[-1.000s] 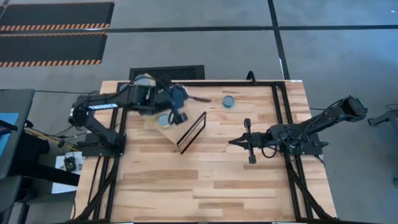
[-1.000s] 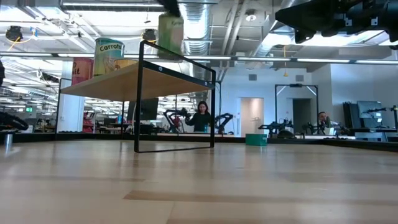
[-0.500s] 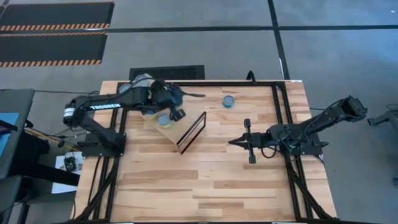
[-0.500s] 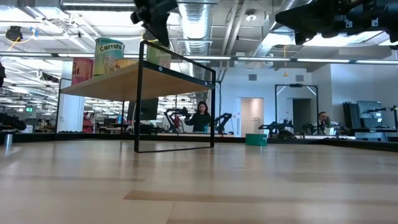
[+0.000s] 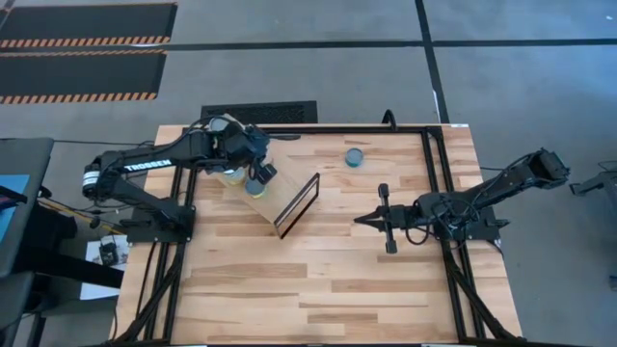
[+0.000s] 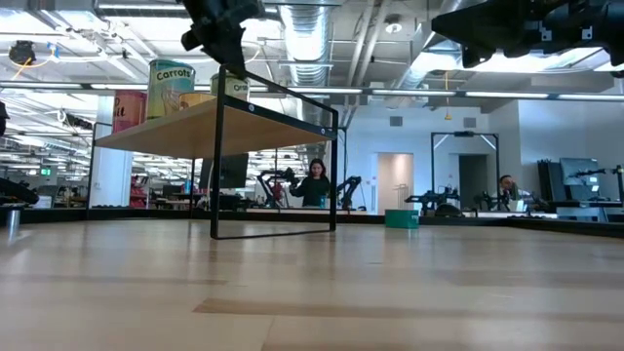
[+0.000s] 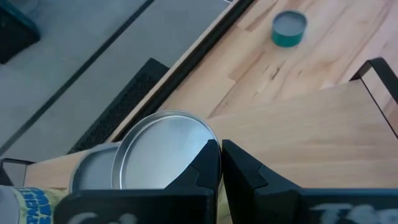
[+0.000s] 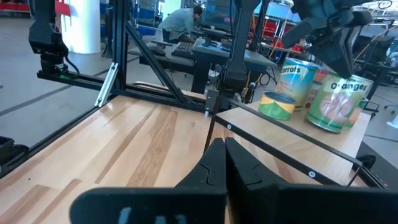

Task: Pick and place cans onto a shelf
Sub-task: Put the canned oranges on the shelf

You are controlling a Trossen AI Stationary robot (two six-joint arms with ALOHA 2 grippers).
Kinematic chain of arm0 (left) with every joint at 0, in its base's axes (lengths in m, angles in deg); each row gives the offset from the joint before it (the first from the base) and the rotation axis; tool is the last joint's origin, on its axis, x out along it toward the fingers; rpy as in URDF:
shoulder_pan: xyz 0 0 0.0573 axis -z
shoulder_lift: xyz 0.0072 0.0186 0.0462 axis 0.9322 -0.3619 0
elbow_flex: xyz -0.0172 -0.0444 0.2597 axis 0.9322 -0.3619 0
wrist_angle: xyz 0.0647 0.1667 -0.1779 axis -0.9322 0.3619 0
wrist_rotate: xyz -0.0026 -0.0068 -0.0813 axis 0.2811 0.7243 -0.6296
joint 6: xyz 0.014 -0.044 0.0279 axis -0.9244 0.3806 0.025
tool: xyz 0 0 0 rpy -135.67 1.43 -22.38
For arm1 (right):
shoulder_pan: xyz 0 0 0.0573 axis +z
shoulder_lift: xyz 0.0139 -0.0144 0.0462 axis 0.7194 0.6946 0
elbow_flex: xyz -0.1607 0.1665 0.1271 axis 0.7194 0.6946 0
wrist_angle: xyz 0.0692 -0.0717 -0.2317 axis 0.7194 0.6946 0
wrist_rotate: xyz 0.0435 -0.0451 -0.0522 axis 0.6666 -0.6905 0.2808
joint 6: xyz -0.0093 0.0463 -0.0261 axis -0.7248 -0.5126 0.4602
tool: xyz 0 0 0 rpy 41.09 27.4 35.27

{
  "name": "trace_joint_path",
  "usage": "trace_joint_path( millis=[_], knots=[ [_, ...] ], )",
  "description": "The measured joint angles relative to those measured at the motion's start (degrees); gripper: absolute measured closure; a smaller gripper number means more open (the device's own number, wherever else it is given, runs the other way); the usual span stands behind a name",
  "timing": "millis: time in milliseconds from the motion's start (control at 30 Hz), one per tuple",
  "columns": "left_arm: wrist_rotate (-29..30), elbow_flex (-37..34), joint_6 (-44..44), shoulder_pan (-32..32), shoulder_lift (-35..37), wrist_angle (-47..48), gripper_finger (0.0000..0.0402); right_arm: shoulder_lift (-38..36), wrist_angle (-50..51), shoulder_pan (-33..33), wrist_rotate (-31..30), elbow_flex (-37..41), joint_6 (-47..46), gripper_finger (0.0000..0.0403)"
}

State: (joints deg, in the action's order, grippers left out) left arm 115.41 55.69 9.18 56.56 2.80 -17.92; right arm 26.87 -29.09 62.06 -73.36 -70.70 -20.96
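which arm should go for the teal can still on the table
Probably the right: its tool hovers shut over open tabletop, the loose can closer to it. The left tool hangs above the shelf by the placed cans.

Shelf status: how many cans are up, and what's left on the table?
Done: several cans on the shelf, including a Carrots can. In hand: the Orange can; the left claw is shut on its rim. Left: one teal can on the table.

"Carrots" on the yellow-green can (image 6: 172, 89) on the shelf (image 6: 195, 132), "Orange" partly readable on the green can (image 8: 336, 102) just below the left arm's jaws, "arrots" on the can (image 8: 298, 73) behind it, white "TROSSEN" lettering on the left arm (image 5: 145, 167)
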Motion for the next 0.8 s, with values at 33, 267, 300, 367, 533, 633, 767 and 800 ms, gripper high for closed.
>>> trace_joint_path(
  millis=[33, 267, 300, 367, 533, 633, 767, 800],
  knots=[
    [0.00, 0.00, 0.00, 0.00, -0.09, -0.09, 0.0401, 0.01, 0.00, 0.00, -0.01, 0.00, 0.00, 0.0396],
    [0.22, 0.00, 0.59, -0.33, -0.12, -0.76, 0.0394, 0.00, -0.03, 0.00, -0.02, 0.00, 0.00, 0.0396],
    [0.19, 0.00, 0.80, -0.33, -0.12, -0.72, 0.0390, 0.01, -0.02, 0.00, 0.00, 0.00, 0.00, 0.0396],
    [-0.05, 0.00, 0.89, -0.31, -0.12, -0.60, 0.0379, 0.00, -0.01, 0.00, 0.00, 0.00, -0.01, 0.0396],
    [-1.14, 0.00, 0.96, -0.31, -0.12, -0.57, 0.0350, 0.00, 0.02, 0.00, 0.00, 0.00, -0.02, 0.0396],
    [-1.43, 0.00, 0.85, -0.31, -0.12, -0.54, 0.0337, 0.02, 0.02, 0.00, 0.00, 0.00, -0.02, 0.0396],
    [-3.05, 1.01, 0.43, -0.11, 0.06, -0.23, 0.0326, 0.00, 0.07, 0.00, 0.00, 0.00, -0.02, 0.0396],
    [-3.29, 1.47, 0.30, 0.14, 0.54, -0.26, 0.0324, 0.01, 0.15, 0.00, -0.01, 0.00, -0.02, 0.0396]
  ],
)
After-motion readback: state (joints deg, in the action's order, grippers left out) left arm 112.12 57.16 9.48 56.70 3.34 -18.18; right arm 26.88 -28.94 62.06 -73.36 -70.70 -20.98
